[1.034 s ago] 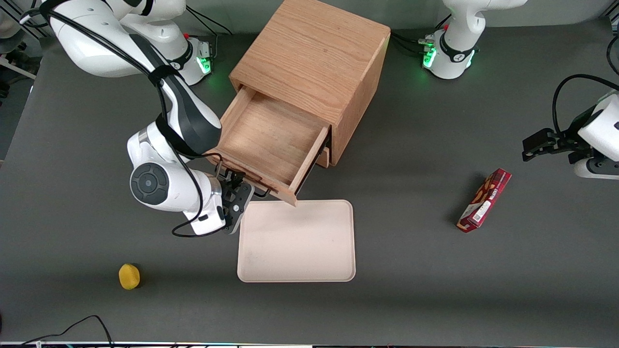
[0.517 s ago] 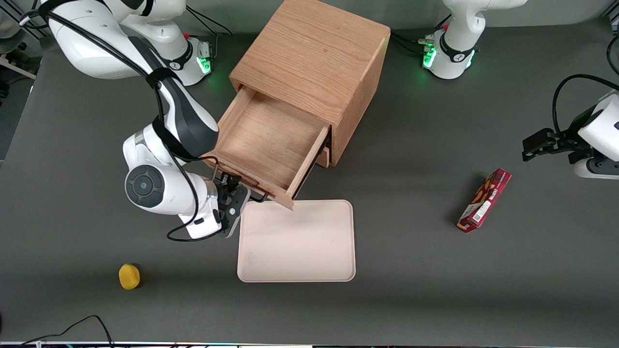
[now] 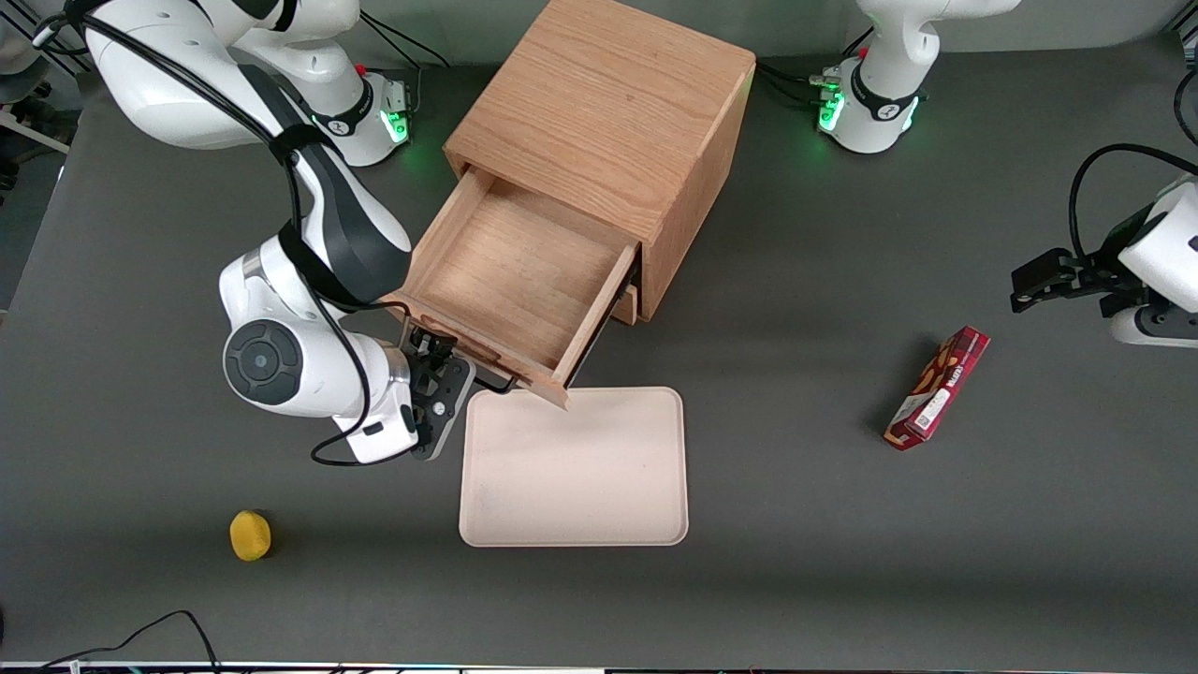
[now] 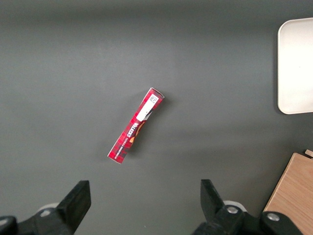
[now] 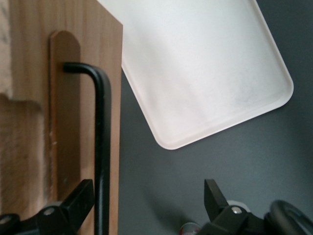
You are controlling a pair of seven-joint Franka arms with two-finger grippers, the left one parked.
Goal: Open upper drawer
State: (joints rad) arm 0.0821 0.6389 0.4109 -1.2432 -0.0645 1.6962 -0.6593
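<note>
- The gripper hung at the upper drawer's black wire handle, fingers spread wide, apparently not clamping it.
- The drawer stood pulled well out of the oak cabinet.
- A cream tray lay just beside the gripper.

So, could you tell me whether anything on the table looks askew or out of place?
Nothing stands out. The upper drawer is pulled out and empty, and the gripper, fingers open, sits at its black handle.

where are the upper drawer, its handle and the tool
upper drawer point(image 3: 524, 271), front view, on its bare wooden floor
handle point(image 5: 102, 147), right wrist view, on the black bar
tool point(image 5: 149, 200), right wrist view, midway between its open fingertips
</note>
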